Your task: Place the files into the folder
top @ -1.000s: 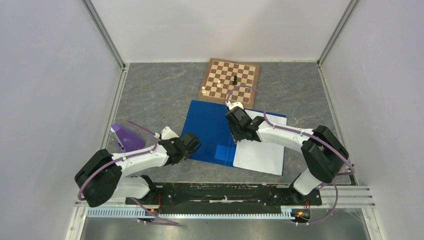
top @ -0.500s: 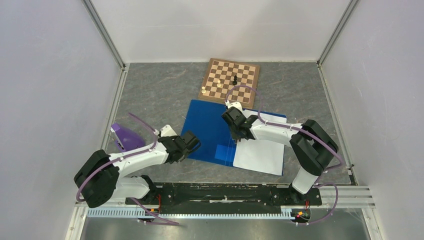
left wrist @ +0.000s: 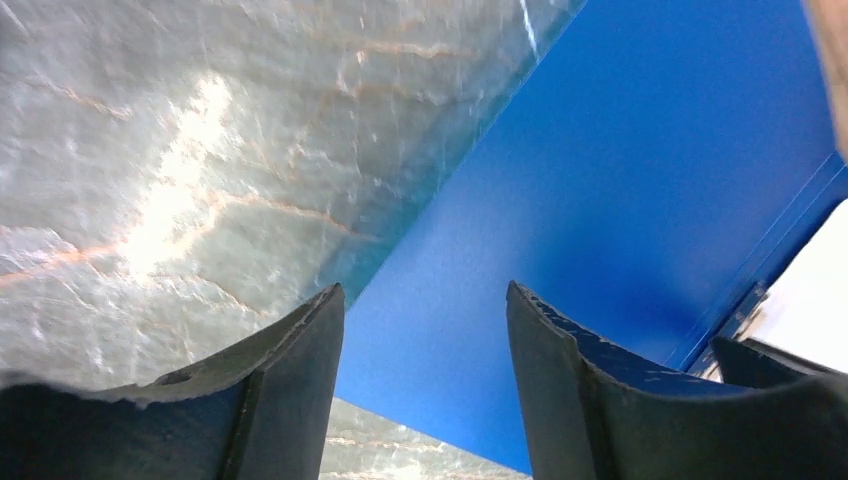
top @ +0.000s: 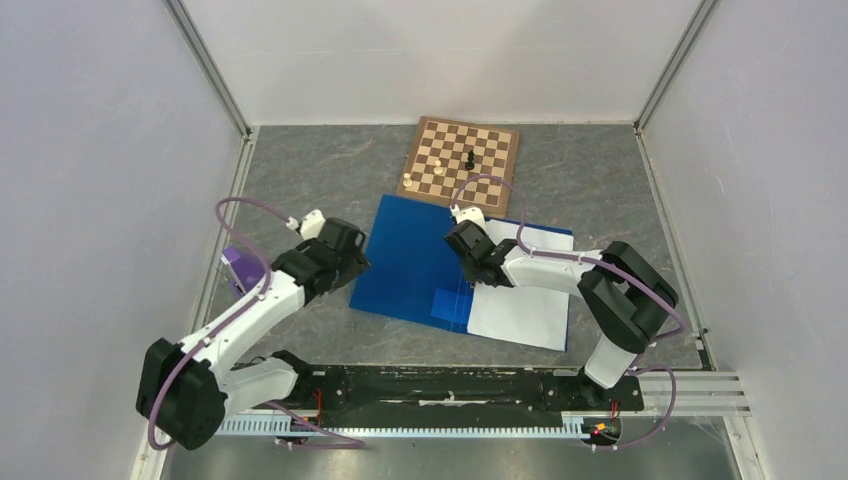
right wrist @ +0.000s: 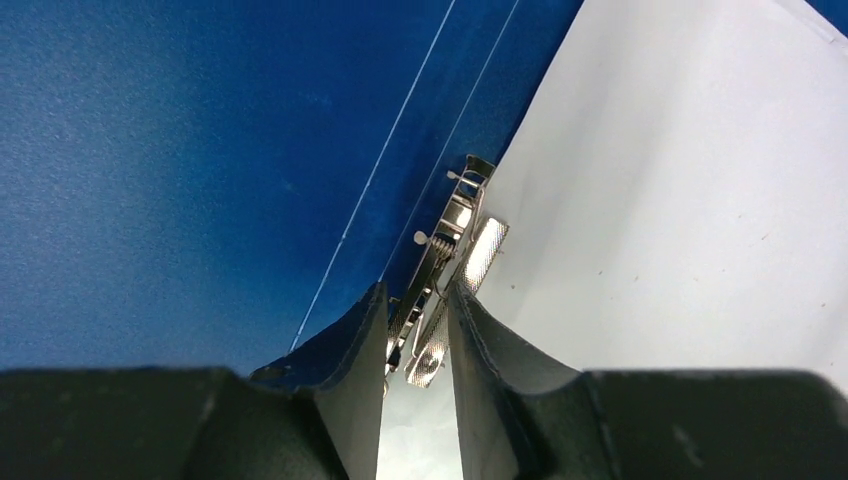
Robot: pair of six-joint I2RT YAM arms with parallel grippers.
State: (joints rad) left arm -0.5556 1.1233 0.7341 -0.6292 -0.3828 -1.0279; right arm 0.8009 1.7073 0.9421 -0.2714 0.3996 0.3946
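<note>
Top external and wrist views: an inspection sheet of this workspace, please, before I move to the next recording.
Surface: grey marbled table, with glare patches in the left wrist view.
Job's things: blue folder lying open; white papers on its right half, beside the metal clip.
Clutter: chessboard with a few pieces, behind the folder; purple object at left, partly hidden by the left arm.
Grippers: left pincer open over the folder's left edge; right pincer nearly closed at the clip, grip cannot be told.
Cables: a purple cable loops over each arm.
Surroundings: plain white walls on three sides; nothing else seen.
</note>
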